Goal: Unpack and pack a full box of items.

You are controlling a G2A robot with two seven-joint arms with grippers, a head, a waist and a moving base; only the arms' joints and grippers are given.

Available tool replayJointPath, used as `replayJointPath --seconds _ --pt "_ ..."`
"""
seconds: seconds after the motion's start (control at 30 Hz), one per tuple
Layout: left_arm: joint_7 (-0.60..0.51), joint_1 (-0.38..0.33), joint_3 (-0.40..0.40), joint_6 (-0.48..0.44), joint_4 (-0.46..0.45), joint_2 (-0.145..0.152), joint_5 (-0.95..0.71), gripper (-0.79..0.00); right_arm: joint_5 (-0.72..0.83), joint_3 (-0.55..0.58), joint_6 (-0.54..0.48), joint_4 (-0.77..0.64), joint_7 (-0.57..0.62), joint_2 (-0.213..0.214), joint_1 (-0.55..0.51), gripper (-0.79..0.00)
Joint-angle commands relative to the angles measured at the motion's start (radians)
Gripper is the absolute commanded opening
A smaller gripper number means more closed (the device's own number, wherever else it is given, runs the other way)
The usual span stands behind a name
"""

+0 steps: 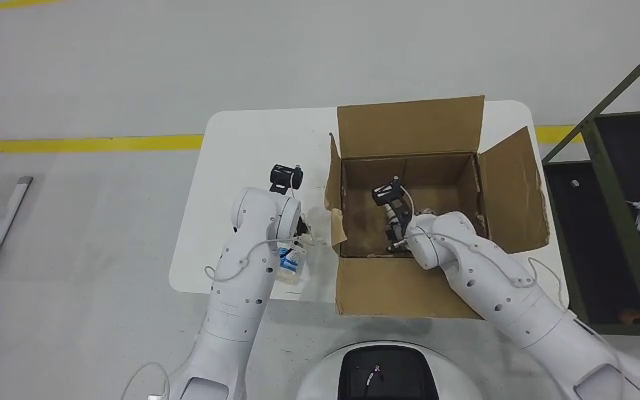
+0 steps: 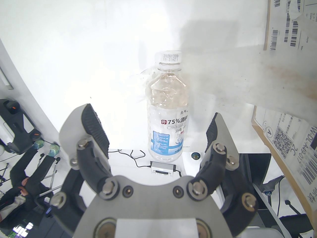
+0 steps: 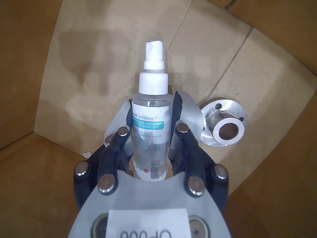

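Right gripper (image 3: 152,102) is clamped on a spray bottle (image 3: 151,130), its nozzle reaching past the fingertips. A flange (image 3: 224,123) lies just beside one finger, on the box (image 3: 74,50) floor. Left gripper (image 2: 152,115) is spread wide, with a clear bottle (image 2: 168,105) between the pads, touching neither, on the table (image 2: 74,38).

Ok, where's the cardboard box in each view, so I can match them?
Top view: the cardboard box stands open on the table, clear bottle outside its left wall.
Left wrist view: its labelled outer wall rises beside that bottle, past the open left gripper.
Right wrist view: its brown inside surrounds the right gripper, shut on a spray bottle.
Shared landmark: the clear bottle, top and left wrist views.
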Motion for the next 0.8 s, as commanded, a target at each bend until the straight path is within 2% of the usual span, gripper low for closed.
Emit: replayJointPath --seconds 0.0,0.23,0.33,0.53,0.7,0.77 --pt "0.000 0.000 0.000 0.000 0.000 0.000 0.000 0.000 -0.002 0.021 0.017 -0.028 -0.019 0.001 -0.009 -0.785" --pt "0.000 0.000 0.000 0.000 0.000 0.000 0.000 0.000 0.032 0.163 0.050 -0.211 -0.096 0.023 -0.105 -0.785" --pt "0.000 0.000 0.000 0.000 0.000 0.000 0.000 0.000 0.121 0.269 0.038 -0.340 -0.189 0.034 -0.183 -0.785" --pt "0.000 0.000 0.000 0.000 0.000 0.000 0.000 0.000 0.363 0.468 -0.076 -0.492 -0.345 0.048 -0.340 -0.785" --pt "0.000 0.000 0.000 0.000 0.000 0.000 0.000 0.000 0.644 0.567 -0.228 -0.498 -0.417 0.048 -0.418 -0.785" --pt "0.000 0.000 0.000 0.000 0.000 0.000 0.000 0.000 0.663 0.570 -0.236 -0.494 -0.422 0.047 -0.422 -0.785"
